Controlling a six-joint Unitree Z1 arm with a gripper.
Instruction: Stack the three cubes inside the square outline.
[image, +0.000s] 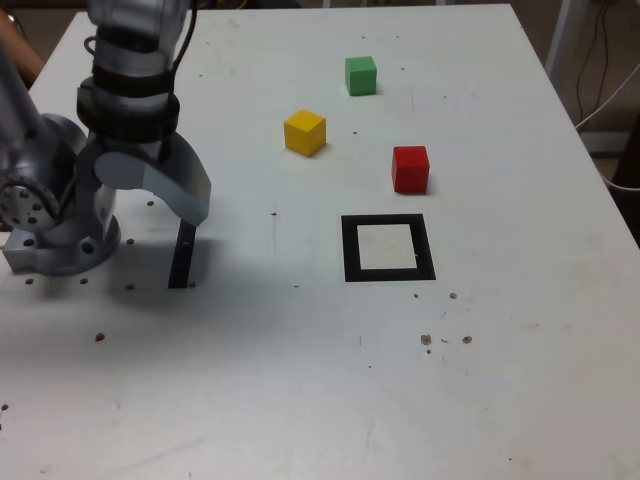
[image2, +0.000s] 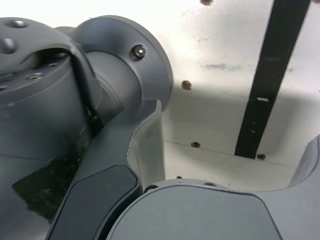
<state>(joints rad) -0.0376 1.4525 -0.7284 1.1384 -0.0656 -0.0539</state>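
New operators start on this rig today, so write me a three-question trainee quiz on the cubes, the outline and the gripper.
1. True or false: the red cube sits inside the square outline.
2. Multiple choice: in the exterior view, which cube lies farthest to the left?
A) the green cube
B) the yellow cube
C) the red cube
3. Fill in the blank: in the wrist view, the gripper stands ____, with no cube in it.

Key: 1. False; 2. B; 3. open
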